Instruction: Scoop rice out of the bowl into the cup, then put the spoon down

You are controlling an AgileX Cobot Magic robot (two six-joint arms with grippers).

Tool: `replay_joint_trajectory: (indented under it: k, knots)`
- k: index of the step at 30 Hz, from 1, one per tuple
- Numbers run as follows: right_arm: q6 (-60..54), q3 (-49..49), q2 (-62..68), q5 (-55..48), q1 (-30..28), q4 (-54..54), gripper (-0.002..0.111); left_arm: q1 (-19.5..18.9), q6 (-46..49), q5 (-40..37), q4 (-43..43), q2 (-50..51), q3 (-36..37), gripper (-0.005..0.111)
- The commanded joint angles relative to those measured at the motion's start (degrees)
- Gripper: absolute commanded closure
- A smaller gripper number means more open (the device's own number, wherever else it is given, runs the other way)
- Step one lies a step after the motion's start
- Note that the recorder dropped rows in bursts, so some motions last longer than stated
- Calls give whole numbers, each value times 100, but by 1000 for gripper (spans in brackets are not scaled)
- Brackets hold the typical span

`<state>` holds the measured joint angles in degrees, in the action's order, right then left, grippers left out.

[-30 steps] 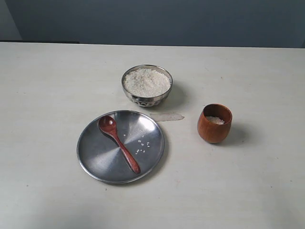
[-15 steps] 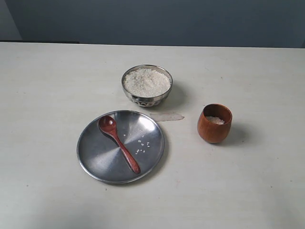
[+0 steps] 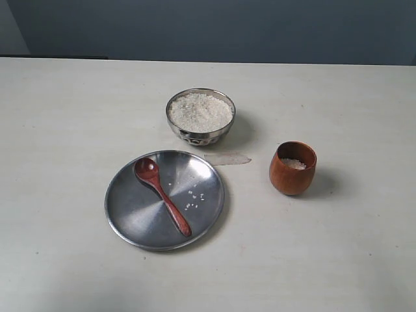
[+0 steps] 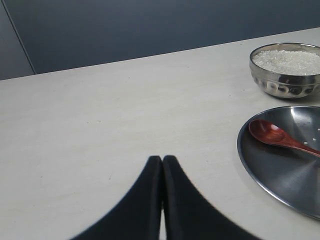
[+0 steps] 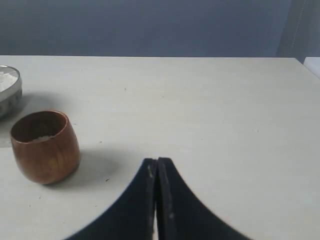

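In the exterior view, the spoon (image 3: 162, 196) is being shown lying on the flat steel plate (image 3: 127, 218). Its oval bowl is pointing toward the steel bowl (image 3: 200, 135) and its slim handle away from it. A few loose grains (image 3: 193, 199) are lying just beside the handle. The rice (image 3: 200, 112) is sitting heaped in the bowl, and a little is showing inside the cup (image 3: 292, 174), which is standing upright, well apart on the right. No arm is being shown here.

In the left wrist view, the left gripper (image 4: 162, 159) is being seen with its fingers pressed together on nothing, over the bare table (image 4: 90, 130), with the plate off to one side.

In the right wrist view, the right gripper (image 5: 157, 161) is likewise being seen closed and empty, near the cup.

The spoon is being judged light, stiff and smooth, so it is likely to skid on the polished plate. The middle of the handle, pinched across its width, is being favoured as the place to take hold.
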<state>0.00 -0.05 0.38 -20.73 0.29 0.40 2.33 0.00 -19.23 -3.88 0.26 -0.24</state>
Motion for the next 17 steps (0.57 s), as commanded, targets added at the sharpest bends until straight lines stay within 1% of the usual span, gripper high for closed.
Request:
replay_joint_trajectory:
  k: [1,17]
  knots:
    - [0,5,-38,16,-29,-40,108,11,0,91,17,-26,24,106]
    - [0,5,-38,16,-29,34,108,11,0,91,17,-26,24,106]
